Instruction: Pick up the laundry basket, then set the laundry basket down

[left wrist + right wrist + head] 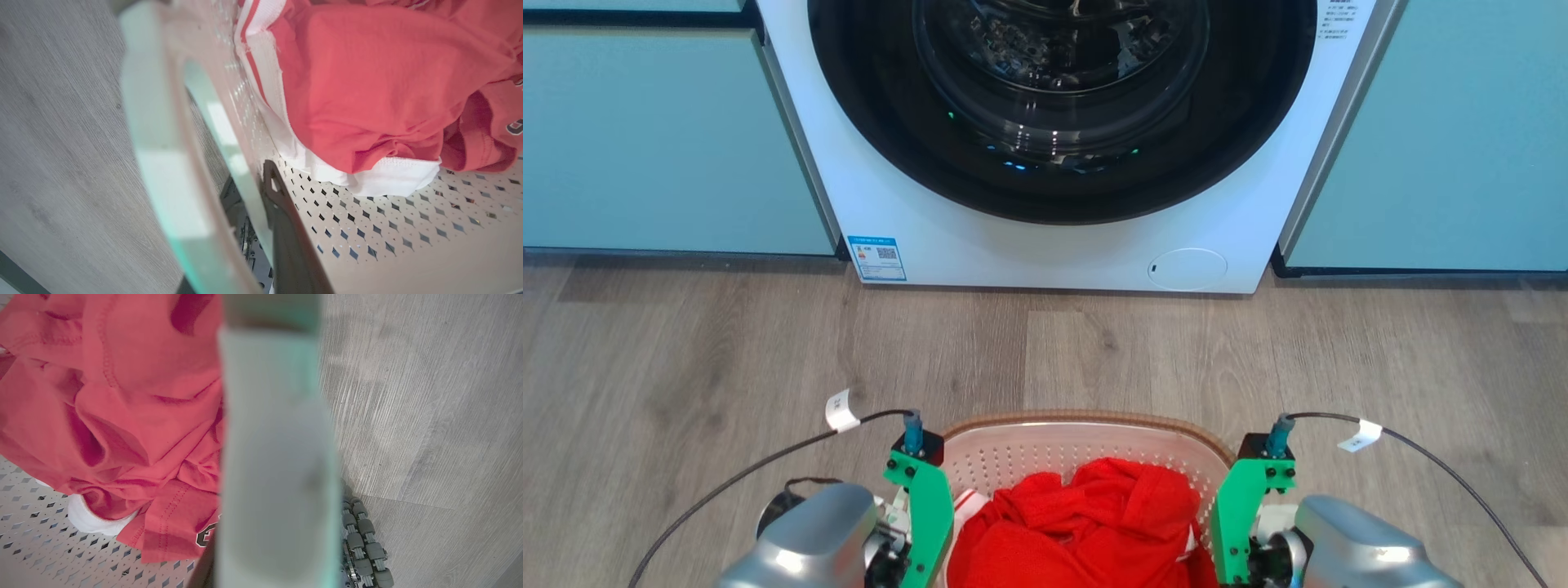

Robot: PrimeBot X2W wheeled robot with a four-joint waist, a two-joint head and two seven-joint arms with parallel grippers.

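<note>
The laundry basket [1086, 420] is seen low in the head view, between the two arms and in front of the washing machine [1062, 253], with a red garment [1094, 523] heaped inside. Whether it is raised off the wooden floor [768, 351] cannot be told.

The left pincer [249, 179] is clenched on the basket's wall beside the white handle [163, 163]. One dark finger [286, 228] is laid against the perforated inside and the other is kept outside. The right pincer [1241, 514] is judged to be clamped on the opposite side, though its fingers are mostly hidden by the blurred side handle [278, 457].

Trouble is to be expected if one side is moved faster than the other: the basket would be tipped and the garment spilled. The thin plastic wall could also be lost from so narrow a hold.

Both grey forearms [809, 539] are set at the lower corners, wrists turned inward, fingers pointed down over the rim.
</note>
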